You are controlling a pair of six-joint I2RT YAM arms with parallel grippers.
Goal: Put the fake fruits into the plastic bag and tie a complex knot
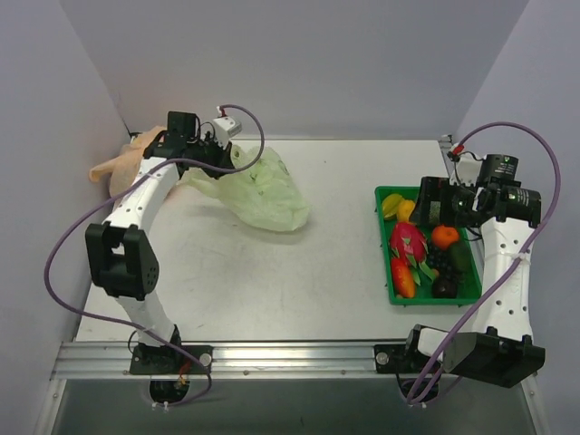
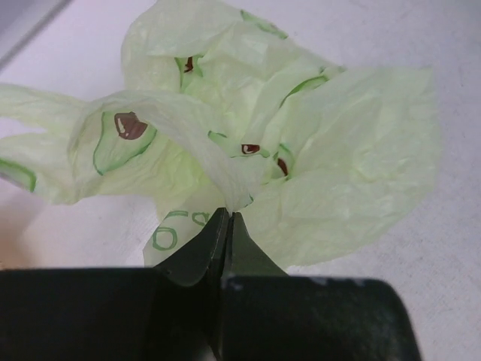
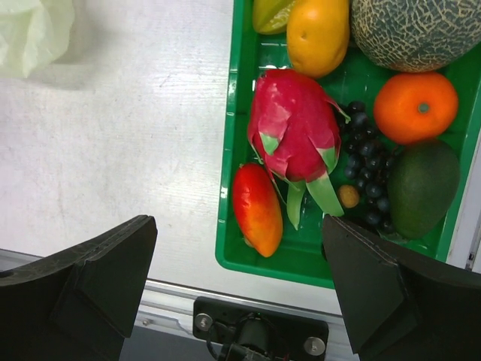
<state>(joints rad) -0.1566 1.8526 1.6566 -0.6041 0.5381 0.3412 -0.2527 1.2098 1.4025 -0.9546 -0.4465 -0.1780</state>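
Observation:
The pale green plastic bag (image 1: 263, 195) lies crumpled at the back left of the table, and its corner shows in the right wrist view (image 3: 30, 34). My left gripper (image 1: 217, 149) is shut on a fold of the plastic bag (image 2: 323, 173), the jaw tips (image 2: 228, 214) pressed together on the film. The fake fruits lie in a green tray (image 1: 426, 295) on the right: pink dragon fruit (image 3: 289, 124), red-orange mango (image 3: 257, 210), orange (image 3: 415, 107), dark avocado (image 3: 422, 188), dark grapes (image 3: 368, 162). Above the tray's near end hangs my right gripper (image 3: 239, 226), open and holding nothing.
A peach-orange bag (image 1: 113, 168) sits against the left wall behind the left arm. An aluminium rail (image 1: 290, 358) runs along the table's near edge. The tray (image 3: 233, 113) also holds a netted melon (image 3: 413, 30) and a yellow fruit (image 3: 318, 34).

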